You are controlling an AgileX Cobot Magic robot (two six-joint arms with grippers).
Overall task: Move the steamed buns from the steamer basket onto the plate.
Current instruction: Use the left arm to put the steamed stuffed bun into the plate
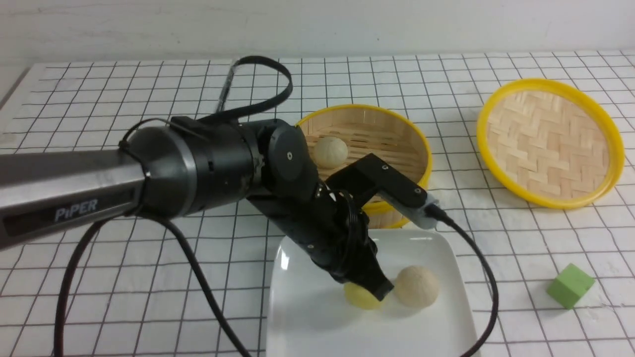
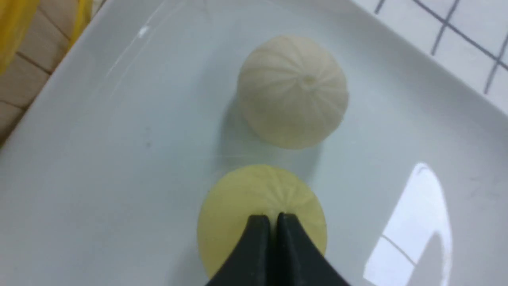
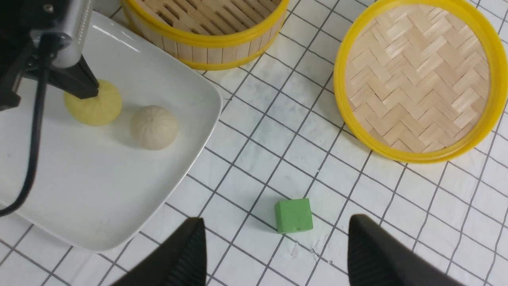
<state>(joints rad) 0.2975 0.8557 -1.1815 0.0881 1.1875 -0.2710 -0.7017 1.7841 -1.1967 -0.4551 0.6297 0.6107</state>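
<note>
Left gripper (image 2: 274, 219), fingers pinched together on the yellow bun (image 2: 238, 198), sets it on the plate (image 2: 99, 159) beside a beige bun (image 2: 293, 91); a third bun (image 1: 331, 151) waits in the basket (image 1: 397, 129); right gripper (image 3: 278, 220) hangs idle, fingers apart.

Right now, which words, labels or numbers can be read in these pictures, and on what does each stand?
"PiPER": white letters on the grey link of the left arm.
No other text is visible on the plate, the steamer basket, the woven lid or the green cube.
</note>
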